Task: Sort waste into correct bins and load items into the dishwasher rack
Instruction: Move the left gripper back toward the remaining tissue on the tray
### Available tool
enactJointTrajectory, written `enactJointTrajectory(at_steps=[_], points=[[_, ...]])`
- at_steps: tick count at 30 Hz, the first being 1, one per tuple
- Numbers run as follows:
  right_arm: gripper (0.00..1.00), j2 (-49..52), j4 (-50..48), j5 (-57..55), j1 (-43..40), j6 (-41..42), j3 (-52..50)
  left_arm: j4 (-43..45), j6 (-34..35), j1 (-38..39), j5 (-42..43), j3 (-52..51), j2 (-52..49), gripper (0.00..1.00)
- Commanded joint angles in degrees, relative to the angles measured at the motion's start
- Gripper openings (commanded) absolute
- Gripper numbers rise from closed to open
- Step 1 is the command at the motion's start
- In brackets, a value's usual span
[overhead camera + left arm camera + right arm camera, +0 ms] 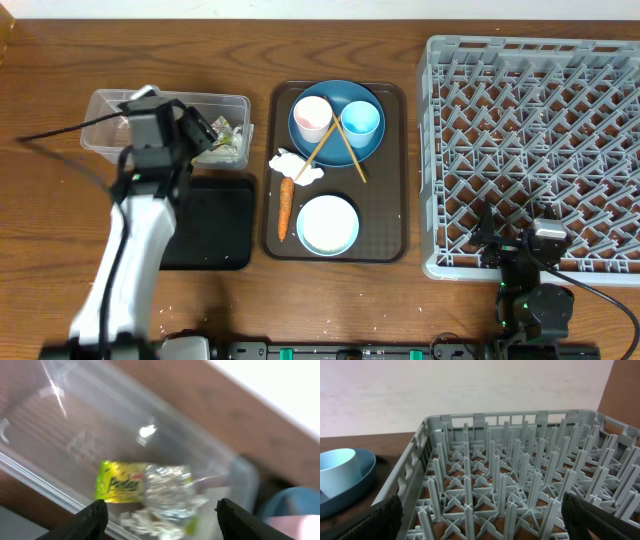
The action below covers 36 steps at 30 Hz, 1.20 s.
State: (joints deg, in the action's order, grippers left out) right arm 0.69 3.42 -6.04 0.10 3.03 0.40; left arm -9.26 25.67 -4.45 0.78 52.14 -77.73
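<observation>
Status: left claw [162,519] parted, empty, above clear rectangular plastic box [100,104]. Short orange carrot [285,206] rightward, long axis near-far, nearer left arm. Right claw [485,521] wide, empty.

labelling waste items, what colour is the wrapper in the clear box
The wrapper is yellow-green with silver foil; left wrist view best.

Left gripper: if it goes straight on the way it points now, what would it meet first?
Probably the small yellow-green wrapper, seen ahead between the fingers of the open left gripper, lying inside the clear rectangular plastic box; how far ahead is unclear.
</observation>
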Motion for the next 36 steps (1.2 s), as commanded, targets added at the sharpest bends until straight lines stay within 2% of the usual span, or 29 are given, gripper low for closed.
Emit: enactJointTrajectory(at_steps=[1, 4, 7, 10, 20, 29, 36], points=[[0.99, -0.2, 0.17, -0.39, 0.83, 0.79, -0.11, -3.1, 1.2, -0.22, 6.05, 1.14, 8.7, 0.73], [0.99, -0.2, 0.17, -0.39, 0.83, 0.79, -0.11, -10.19, 4.28, 0.5, 11.04, 1.14, 14.1, 0.72], [0.99, -0.2, 0.17, -0.39, 0.83, 0.79, -0.11, -17.75, 7.3, 2.6, 12.33, 1.14, 16.74, 0.72], [0.99, -0.2, 0.17, -0.39, 0.83, 0.79, -0.11, -20.96, 7.45, 5.9, 12.33, 0.83, 16.55, 0.72], [0.99, -0.2, 0.17, -0.39, 0.83, 0.79, -0.11, -17.4, 8.44, 15.28, 12.07, 0.33, 6.93, 0.71], [0.99, -0.2, 0.17, -0.39, 0.83, 0.79, -0.11, -10.84, 13.68, 17.09, 12.13, 0.33, -6.71, 0.71], [0.99, -0.2, 0.17, -0.39, 0.83, 0.79, -0.11, -5.66, 16.9, 17.09, 12.87, 0.33, -12.85, 0.71]])
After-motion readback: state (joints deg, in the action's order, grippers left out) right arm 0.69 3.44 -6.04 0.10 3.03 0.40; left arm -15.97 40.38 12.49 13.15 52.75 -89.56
